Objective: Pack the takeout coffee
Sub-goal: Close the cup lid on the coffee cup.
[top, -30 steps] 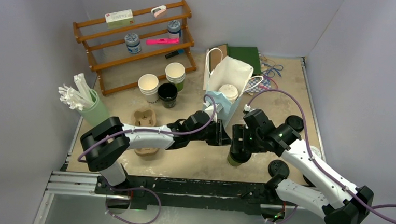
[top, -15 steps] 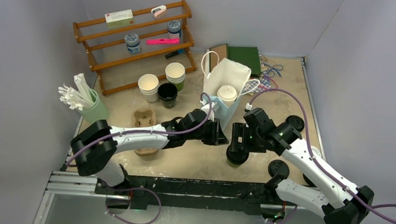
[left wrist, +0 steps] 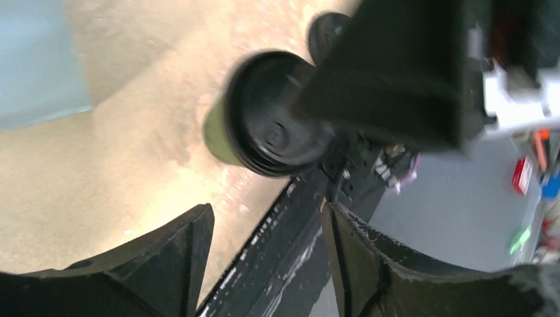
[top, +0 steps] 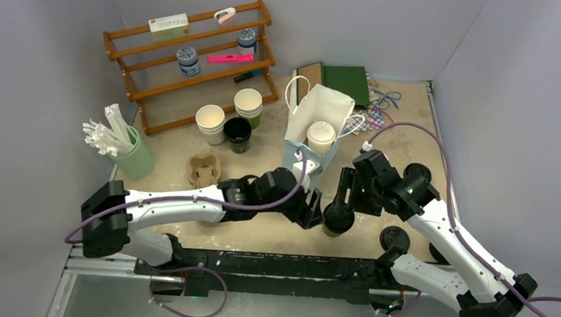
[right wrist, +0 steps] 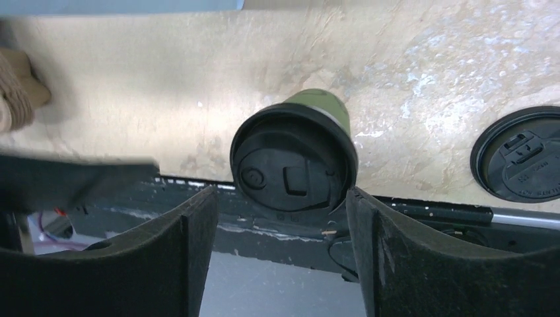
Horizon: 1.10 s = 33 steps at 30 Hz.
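The black-lidded cup (right wrist: 294, 162) stands on the table (top: 258, 234), close before the spread right end effector (right wrist: 282, 193), untouched. The left end effector (left wrist: 267, 218), spread too, hangs just beside. The white-lidded cup (top: 322, 134) sits in the bag (top: 329, 103).

Top view: high and behind the arm bases (top: 156, 248) at 6 o'clock, looking down across the whole counter (top: 258, 234).
Left wrist: close, tilted, looking past its fingers (left wrist: 165, 264) to the black-lidded cup (left wrist: 277, 132).
Right wrist: close, looking down on that cup's lid.
Shared: the cup, in all three views.
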Available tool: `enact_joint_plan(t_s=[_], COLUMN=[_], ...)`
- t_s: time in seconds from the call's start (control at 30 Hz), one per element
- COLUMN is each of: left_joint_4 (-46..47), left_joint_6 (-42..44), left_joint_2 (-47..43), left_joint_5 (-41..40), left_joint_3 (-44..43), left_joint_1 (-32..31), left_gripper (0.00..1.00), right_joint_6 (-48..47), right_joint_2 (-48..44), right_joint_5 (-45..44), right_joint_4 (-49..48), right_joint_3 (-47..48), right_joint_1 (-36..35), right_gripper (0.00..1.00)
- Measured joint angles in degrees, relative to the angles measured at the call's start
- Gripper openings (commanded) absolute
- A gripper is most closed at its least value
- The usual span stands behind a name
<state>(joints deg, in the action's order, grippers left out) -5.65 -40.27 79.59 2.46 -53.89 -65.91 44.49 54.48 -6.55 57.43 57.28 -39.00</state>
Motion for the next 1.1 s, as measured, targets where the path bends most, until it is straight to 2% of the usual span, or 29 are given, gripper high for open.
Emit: enact_joint_plan(t_s=[0.07, 0.13, 0.27, 0.33, 0.43, 0.67, 0.8, 0.97, 1.1], left_joint_4=[0.59, 2.27, 4.33, 4.72, 5.42, 6.47, 6.36, 6.75, 7.41], left_joint_6=[4.90, 9.94, 21.20, 27.26, 35.89, 51.10, 55.19, 56.33, 55.82], left_joint_2=[-1.38, -3.52, -5.62, -4.94, -2.62, 4.72, 7.89, 10.91, 12.74], left_joint_5=[-0.04, 0.15, 1.79, 2.51, 3.58, 3.26, 2.69, 2.75, 3.82], left_joint_3=[0.61, 2.19, 3.02, 2.19, 0.39, -3.28, -5.05, -7.80, -8.79], left_joint_1=[-3.13, -5.64, -7.41, -7.34, -7.45, -8.00, -8.00, -8.00, -7.82], left_gripper=[0.81, 0.90, 0.91, 0.91, 0.92, 0.94, 0.94, 0.95, 0.95], right_joint_6=[-0.83, -3.69, -10.34, -11.61, -11.17, -6.23, -4.37, -4.24, -4.26], right_joint_2=[-0.13, 0.35, 2.62, 3.34, 1.18, -13.42, -18.47, -16.46, -15.87], right_joint_5=[0.15, 2.14, 9.14, 12.33, 18.43, 25.55, 25.44, 20.04, 16.02], right_joint_4=[-0.07, -0.61, -2.95, -3.85, -6.56, -8.92, -8.66, -5.99, -4.52], right_joint_3=[0.00, 0.00, 0.00, -0.22, -3.17, -12.63, -13.68, -13.62, -13.03], right_joint_1=[1.86, 8.41, 26.88, 30.38, 30.77, 30.77, 30.77, 30.77, 30.77], right_gripper=[0.67, 0.66, 0.63, 0.62, 0.61, 0.58, 0.53, 0.47, 0.47])
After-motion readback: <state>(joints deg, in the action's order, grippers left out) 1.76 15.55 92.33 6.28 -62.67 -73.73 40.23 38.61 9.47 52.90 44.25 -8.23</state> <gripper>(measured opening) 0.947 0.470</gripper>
